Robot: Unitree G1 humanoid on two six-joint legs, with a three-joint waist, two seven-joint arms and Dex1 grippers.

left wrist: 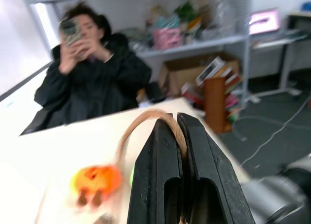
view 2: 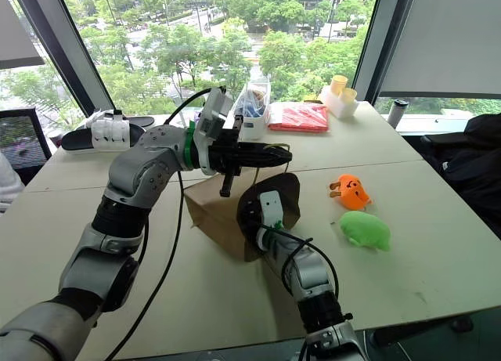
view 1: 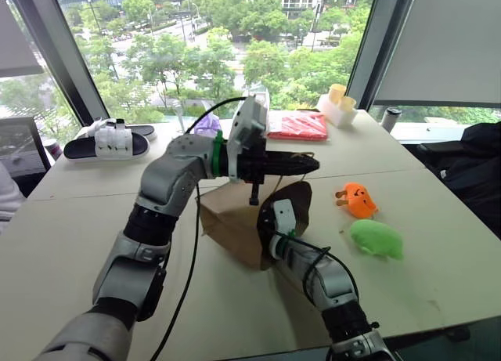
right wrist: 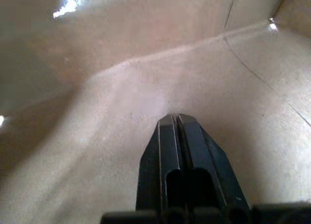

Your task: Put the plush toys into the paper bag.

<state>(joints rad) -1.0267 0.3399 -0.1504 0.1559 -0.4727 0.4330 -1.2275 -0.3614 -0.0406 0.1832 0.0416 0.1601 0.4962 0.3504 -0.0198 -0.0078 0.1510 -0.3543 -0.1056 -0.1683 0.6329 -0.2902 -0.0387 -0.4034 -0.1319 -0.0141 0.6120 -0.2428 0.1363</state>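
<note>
The brown paper bag lies on its side mid-table, its dark mouth facing right. My left gripper hovers level above it, shut on the bag's tan cord handle, which loops out between the fingers. My right gripper is shut with nothing in it, deep inside the bag against the paper wall; from the head views only its wrist shows at the mouth. The orange plush toy and the lime-green plush toy lie on the table to the right of the bag, apart from both grippers.
A red packet, a white holder with yellow cups, a clear container and black-and-white sandals line the table's far side. A person in black sits at the right end. A black cable hangs from my left arm.
</note>
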